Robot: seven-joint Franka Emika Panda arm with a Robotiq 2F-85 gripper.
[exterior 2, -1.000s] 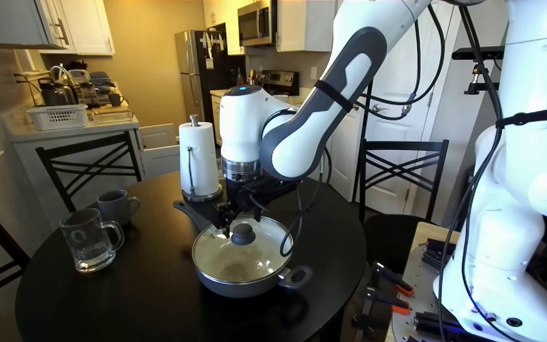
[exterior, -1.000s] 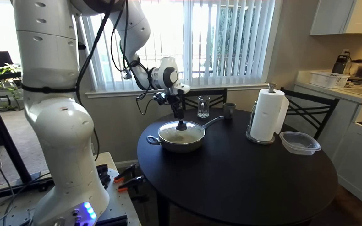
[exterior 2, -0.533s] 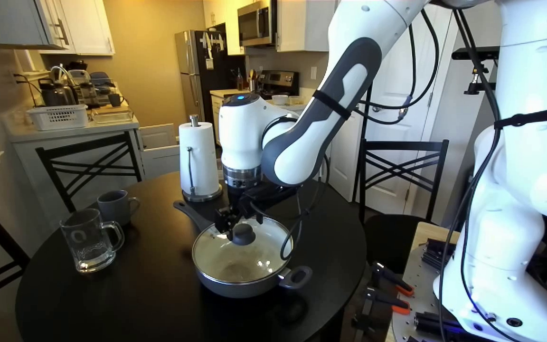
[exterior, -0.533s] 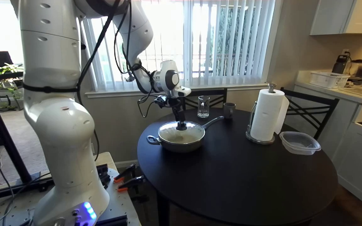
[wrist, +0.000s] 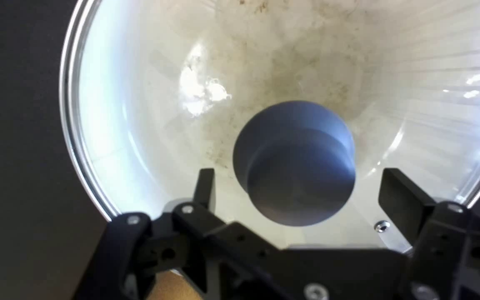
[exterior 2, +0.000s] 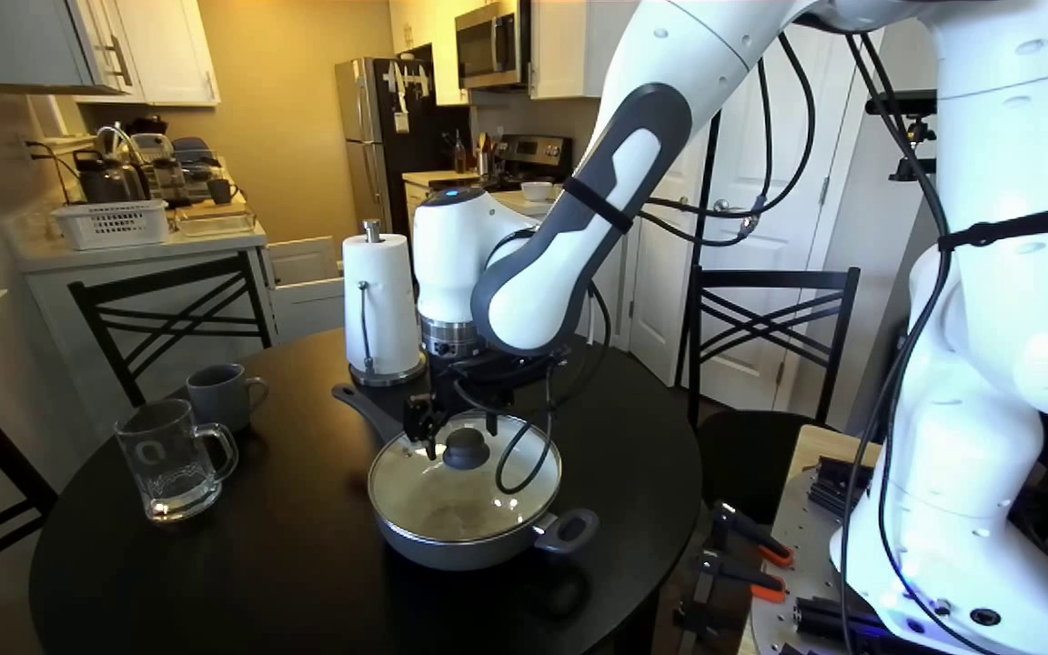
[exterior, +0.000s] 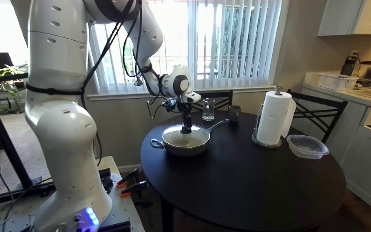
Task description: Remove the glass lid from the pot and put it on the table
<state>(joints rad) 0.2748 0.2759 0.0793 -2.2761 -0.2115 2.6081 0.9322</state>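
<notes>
The glass lid (exterior 2: 438, 505) lies on the pot (exterior 2: 442, 555), with its metal rim on the pot's edge. The pot stands on the dark round table (exterior 2: 242, 573) and also shows in an exterior view (exterior: 188, 152). The lid's dark knob (wrist: 298, 175) stands up at the centre. My gripper (wrist: 297, 179) is open, one finger on each side of the knob with a gap on both sides. In an exterior view the gripper (exterior: 186, 129) points down at the lid and hides most of the knob. How near the fingertips are to the glass is hard to tell.
A glass mug (exterior 2: 169, 464) and a grey mug (exterior 2: 219, 396) stand near the pot's long handle (exterior 2: 365, 409). A paper towel roll (exterior: 272, 119) and a clear plastic container (exterior: 308, 147) stand farther along the table. The side handle (exterior 2: 568, 532) sticks out towards the robot.
The arm and wrist have shifted to the right in an exterior view, and the gripper is more upright over the knob. The lid and the pot have not moved.
</notes>
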